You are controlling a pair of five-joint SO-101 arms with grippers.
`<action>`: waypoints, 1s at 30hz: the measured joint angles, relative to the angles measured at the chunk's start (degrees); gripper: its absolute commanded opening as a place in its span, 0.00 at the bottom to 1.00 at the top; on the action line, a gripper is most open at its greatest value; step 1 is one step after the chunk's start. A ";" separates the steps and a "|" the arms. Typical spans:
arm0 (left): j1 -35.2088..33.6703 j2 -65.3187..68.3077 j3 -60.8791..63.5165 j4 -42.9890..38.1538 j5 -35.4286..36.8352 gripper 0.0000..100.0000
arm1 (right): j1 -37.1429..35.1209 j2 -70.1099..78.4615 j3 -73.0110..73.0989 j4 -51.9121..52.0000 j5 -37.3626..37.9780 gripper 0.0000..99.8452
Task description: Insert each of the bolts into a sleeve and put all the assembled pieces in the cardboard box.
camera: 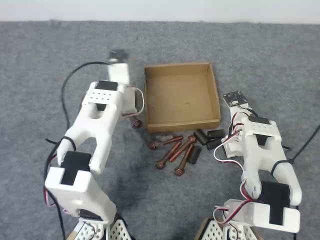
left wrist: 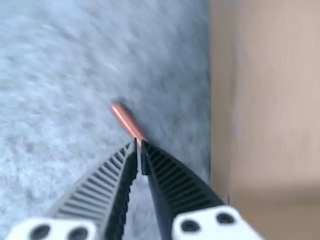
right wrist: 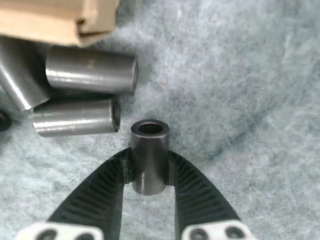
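Assembly is only starting: the left gripper (left wrist: pixel 138 146) is empty above 1 bolt (left wrist: pixel 126 120), the right gripper (right wrist: pixel 149 164) pinching 1 sleeve (right wrist: pixel 149 147), the cardboard box (camera: pixel 182 123) awaiting every piece

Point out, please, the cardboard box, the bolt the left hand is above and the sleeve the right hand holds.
cardboard box (camera: pixel 182 95), high view, on its bare floor.
bolt below the left hand, left wrist view, on the copper shank.
gripped sleeve (right wrist: pixel 149 157), right wrist view, on its outer wall.

Bolts (camera: pixel 172 152) and sleeves (camera: pixel 207 137) clutter the carpet (camera: pixel 145 180) at the cardboard box's (camera: pixel 182 124) near wall; beyond it seems open.
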 measured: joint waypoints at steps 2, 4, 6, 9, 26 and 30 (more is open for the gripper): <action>-1.23 0.00 0.35 -2.81 2.90 0.02 | 0.00 0.00 0.00 0.00 0.00 0.01; -2.29 0.09 0.35 -4.92 3.87 0.05 | 0.00 0.00 0.00 0.00 0.00 0.01; -3.25 1.23 0.35 -6.59 4.22 0.11 | 0.00 0.00 0.00 0.00 0.00 0.01; -2.99 4.13 0.35 -7.21 7.21 0.16 | 0.00 0.00 0.00 0.00 0.00 0.01; -3.43 10.37 -4.04 0.35 16.44 0.11 | 0.00 0.00 0.00 0.00 0.00 0.01; -4.75 14.77 -10.73 4.92 17.32 0.11 | 0.00 0.00 0.00 0.00 0.00 0.01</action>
